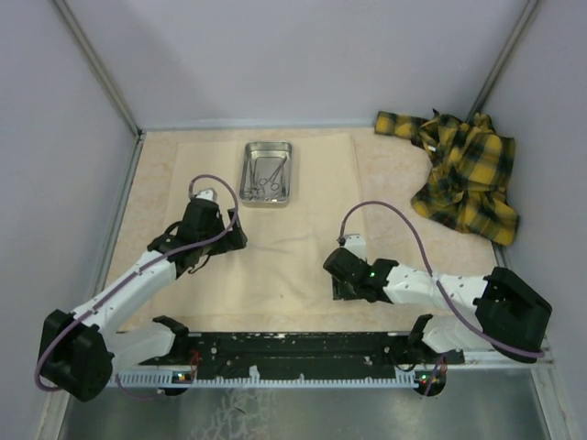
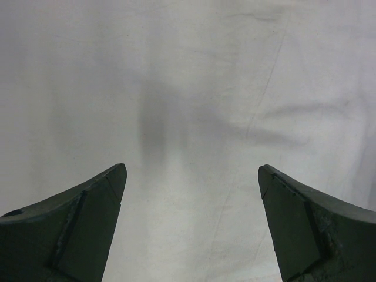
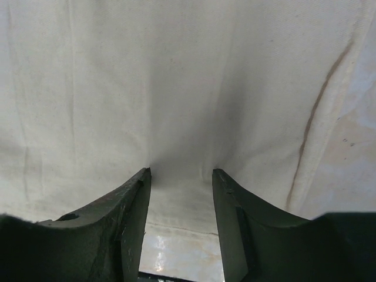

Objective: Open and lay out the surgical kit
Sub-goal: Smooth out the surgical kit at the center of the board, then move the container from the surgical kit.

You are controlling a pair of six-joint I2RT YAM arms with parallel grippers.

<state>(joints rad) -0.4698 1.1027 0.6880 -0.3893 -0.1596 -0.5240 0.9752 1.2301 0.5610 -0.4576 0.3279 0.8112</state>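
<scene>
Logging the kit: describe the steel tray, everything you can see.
The steel tray is shiny and rectangular, with rounded corners and a raised rim. It sits flat, lengthwise front to back, on the spread beige cloth near its far edge. Thin metal instruments lie jumbled inside. Nothing else touches it.

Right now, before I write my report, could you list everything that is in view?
wrap: one, pale beige, spread flat in the middle
tray: one, shiny steel, on the wrap, far side
instruments: several, exact count unclear, metal, inside the tray
plaid cloth: one, yellow and black, crumpled, far right corner
table: one, mottled beige, under everything
left gripper: one, black, open above the wrap
right gripper: one, black, open at the wrap's near edge
</scene>
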